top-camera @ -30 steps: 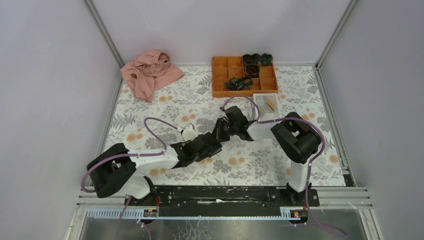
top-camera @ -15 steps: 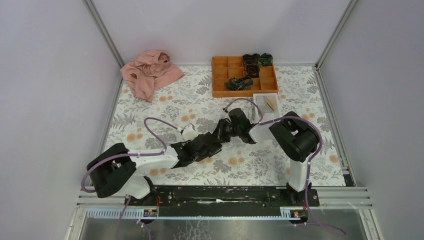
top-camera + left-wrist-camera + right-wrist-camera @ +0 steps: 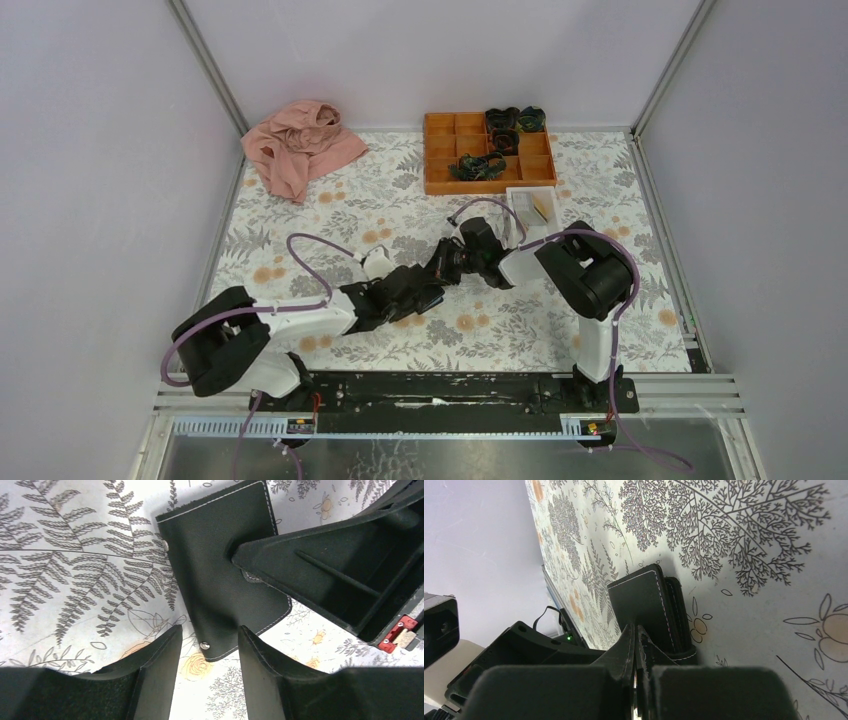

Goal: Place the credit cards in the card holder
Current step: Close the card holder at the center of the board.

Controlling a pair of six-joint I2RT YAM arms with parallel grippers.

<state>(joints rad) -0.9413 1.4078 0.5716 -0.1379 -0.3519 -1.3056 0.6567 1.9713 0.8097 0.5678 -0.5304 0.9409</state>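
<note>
Risk: right claw (image 3: 636, 630) is closed, its tips pressed on the cover of the card holder (image 3: 220, 565), which lies folded on the table (image 3: 300, 230). Left claw (image 3: 210, 632) is spread astride its near corner, gripping nothing. The holder may skid rather than open.

Orange tray (image 3: 427, 160): dark tangled items in several cells.

White tray (image 3: 520, 190): cards (image 3: 541, 205) still waiting.

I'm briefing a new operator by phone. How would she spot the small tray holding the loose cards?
On the flowered table, find the orange divided tray at the far edge. Just in front of its right end sits a small white tray. Unlike the orange one with its dark tangled items, it is undivided and holds flat cards.
</note>
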